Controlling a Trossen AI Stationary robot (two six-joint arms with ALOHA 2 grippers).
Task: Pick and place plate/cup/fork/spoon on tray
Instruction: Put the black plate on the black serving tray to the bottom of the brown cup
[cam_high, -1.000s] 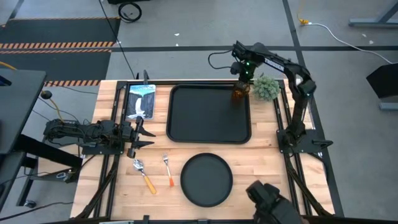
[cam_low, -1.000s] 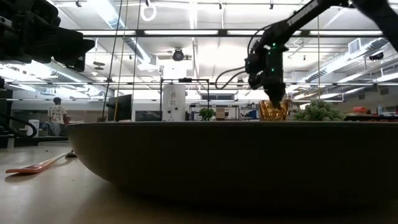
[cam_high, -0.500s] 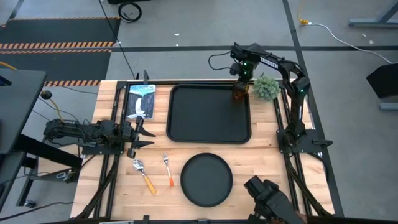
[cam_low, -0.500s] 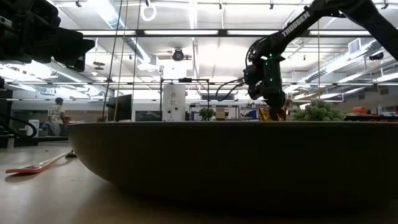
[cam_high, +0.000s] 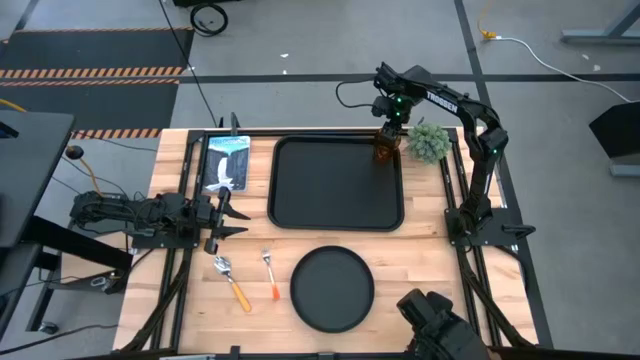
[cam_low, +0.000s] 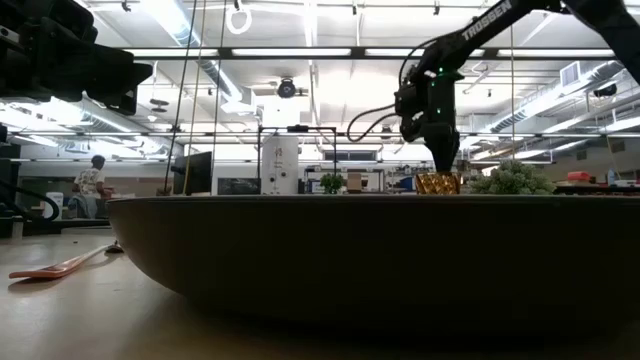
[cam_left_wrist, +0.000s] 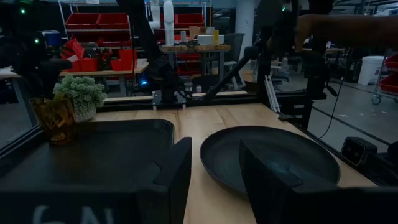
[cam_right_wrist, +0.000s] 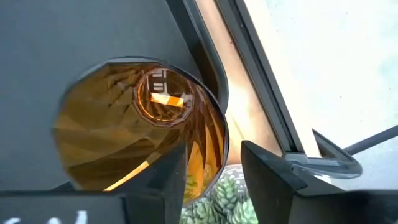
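The amber cup (cam_high: 385, 148) stands upright on its base in the far right corner of the black tray (cam_high: 330, 190). My right gripper (cam_high: 388, 130) hangs open just above it, pointing down. In the right wrist view one finger is over the cup's (cam_right_wrist: 137, 130) inside and the other outside its rim. The round black plate (cam_high: 332, 290) lies on the table near the front edge. The fork (cam_high: 270, 274) and the spoon (cam_high: 232, 281) lie to the plate's left. My left gripper (cam_high: 228, 210) waits open at the table's left, level, with nothing between its fingers.
A small bushy green plant (cam_high: 428, 140) stands on the table just right of the cup, off the tray. A blue-and-white card (cam_high: 226, 163) lies left of the tray. Bare wood shows between the tray and the plate. A person (cam_low: 95, 182) stands far off in the room.
My right gripper has lowered the cup onto the tray's far right corner, opened, let go of it and risen a little. The cup stays upright on the tray.
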